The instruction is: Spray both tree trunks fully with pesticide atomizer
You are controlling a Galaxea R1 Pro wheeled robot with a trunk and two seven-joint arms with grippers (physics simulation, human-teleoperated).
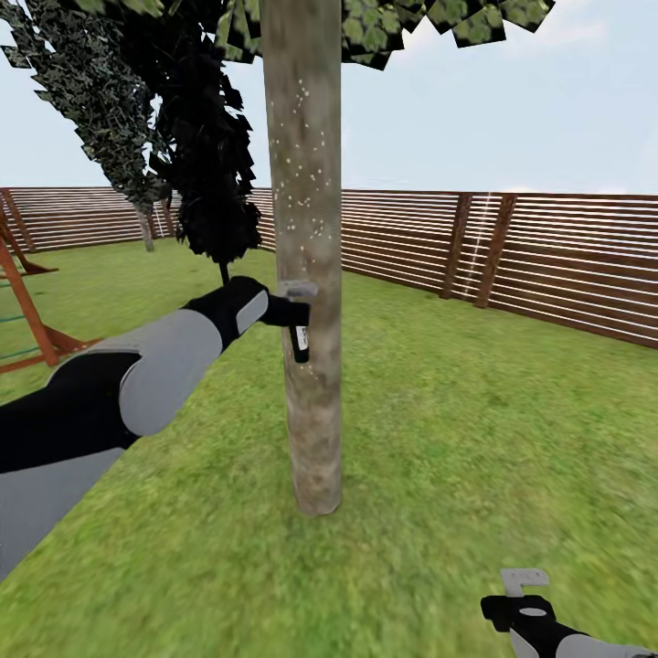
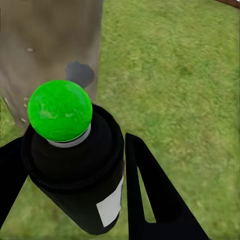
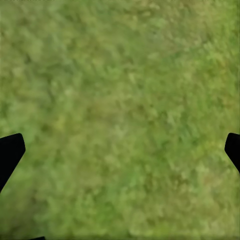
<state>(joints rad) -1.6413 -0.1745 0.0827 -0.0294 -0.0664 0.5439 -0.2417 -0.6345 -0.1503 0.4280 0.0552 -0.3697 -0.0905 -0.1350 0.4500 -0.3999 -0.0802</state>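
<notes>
Trunk (image 1: 304,274) stands upright mid-lawn (image 1: 439,439), mottled grey-brown, white pesticide specks (image 1: 297,164) dotted over its upper bark. Slat fence (image 1: 548,256) rings the grass behind; dark cypress (image 1: 206,155) just left of the trunk; playset (image 1: 27,311) at far left edge. Left arm reaches to the trunk. Left claw (image 1: 291,313) is clamped on the atomizer (image 1: 301,343), held just off the bark partway up, body hanging down. Left wrist view: atomizer (image 2: 75,160) sits between black fingers (image 2: 155,195), green dot on top, white label on its side, trunk (image 2: 45,55) just beyond. Right claw (image 1: 523,589) hangs low over grass, fingers spread wide, nothing between them.
</notes>
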